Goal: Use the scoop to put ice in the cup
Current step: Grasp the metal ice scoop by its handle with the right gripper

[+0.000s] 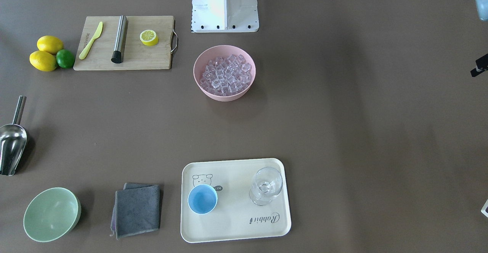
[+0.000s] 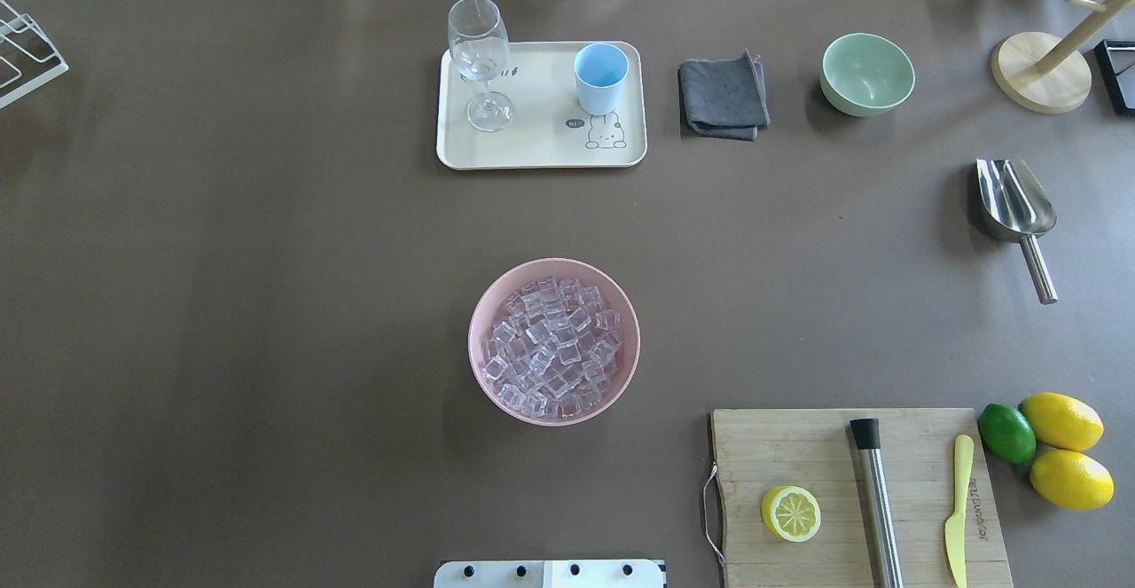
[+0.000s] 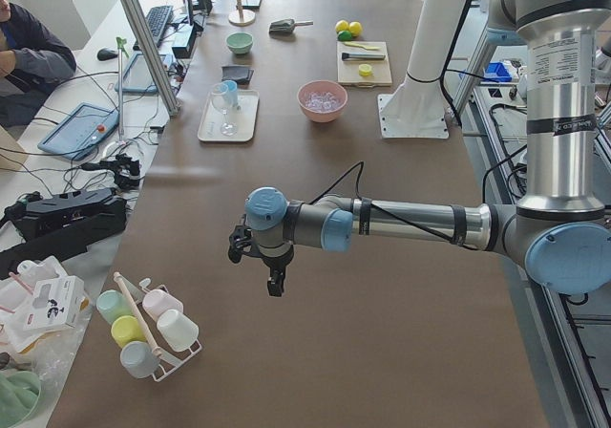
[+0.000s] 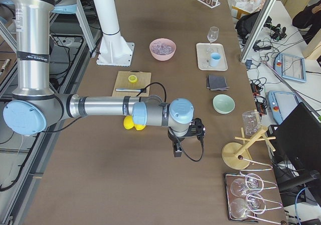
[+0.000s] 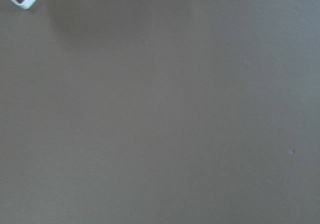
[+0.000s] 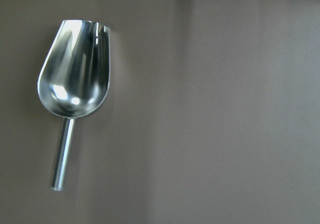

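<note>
Status: nothing picked up yet. Scoop (image 2: 1015,207) lies flat on the table (image 2: 266,304) at the right edge of the overhead view. Trough is up-frame, open side up, handle pointing lower right. Ice (image 2: 551,348) is all in the pink bowl (image 2: 473,340), frame centre. Cup (image 2: 600,78) stands upright and empty on the tray (image 2: 541,149), top centre, just right of the glass (image 2: 479,47).

Right gripper (image 4: 177,152) hangs above the table, right of the lemons (image 4: 129,125) in the right side view. Left gripper (image 3: 274,283) hangs over bare table in the left side view. Both show only in side views, and the jaws of both are spread.

Step as I read it: right arm takes the scoop. Its wrist cam has the scoop in the left half of frame with the handle at bottom left, so it's off-centre.

Suggested approach:
- Shift until the handle is centred, jaws square across its axis.
- Grip close to the trough to cut tipping torque.
- Handle is thin, round and polished, and it's on the table. Bring the fingers down to the surface on either side and close slowly. Expect roll or slip.
- Keep the trough level on lift.
</note>
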Controlling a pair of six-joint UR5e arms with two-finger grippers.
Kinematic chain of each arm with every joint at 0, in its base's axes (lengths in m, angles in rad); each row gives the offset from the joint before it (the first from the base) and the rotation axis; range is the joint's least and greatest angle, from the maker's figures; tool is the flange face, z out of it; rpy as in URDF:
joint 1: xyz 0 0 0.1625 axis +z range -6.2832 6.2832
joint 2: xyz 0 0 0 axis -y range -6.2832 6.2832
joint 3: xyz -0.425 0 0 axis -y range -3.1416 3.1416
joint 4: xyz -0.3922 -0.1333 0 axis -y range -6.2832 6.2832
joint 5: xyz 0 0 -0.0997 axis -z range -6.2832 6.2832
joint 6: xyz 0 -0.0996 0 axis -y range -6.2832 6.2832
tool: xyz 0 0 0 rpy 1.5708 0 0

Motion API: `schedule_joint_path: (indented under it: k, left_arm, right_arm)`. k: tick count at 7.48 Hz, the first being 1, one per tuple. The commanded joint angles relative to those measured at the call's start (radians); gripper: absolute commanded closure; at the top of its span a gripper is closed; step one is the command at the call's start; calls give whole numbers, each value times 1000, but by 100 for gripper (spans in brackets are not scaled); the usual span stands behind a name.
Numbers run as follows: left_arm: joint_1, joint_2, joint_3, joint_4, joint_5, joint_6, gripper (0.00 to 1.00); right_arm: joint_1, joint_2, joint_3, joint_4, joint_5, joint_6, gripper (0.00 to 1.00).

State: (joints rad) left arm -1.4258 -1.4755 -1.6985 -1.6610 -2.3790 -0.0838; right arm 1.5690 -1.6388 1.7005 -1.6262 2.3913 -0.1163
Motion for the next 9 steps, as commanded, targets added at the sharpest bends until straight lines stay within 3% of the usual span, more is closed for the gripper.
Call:
schedule_joint_path:
  k: [1,2,4,6,7,9]
  left_arm:
    - [126,-43,-47,-37,-77,-10,2]
    - [181,-99,-68,-36,-74,-10,2]
    - [293,-141,-153,-37,-68,-7,2]
    - [442,-266,-164,-51,-10,-8,2]
    - [520,-294,-162,-115,16,-5,2]
    - [648,-301,-170,-332,120,-1,2]
  right_arm:
    - [-197,17,146,2,23,392,1]
    - [-260,31,157,6,3,438,0]
    - [-326,22,115,90,-116,443,0]
    - [-356,25,-52,274,-116,445,0]
    - [-365,31,-102,337,-110,446,1]
    - [-398,62,-102,341,-110,538,0]
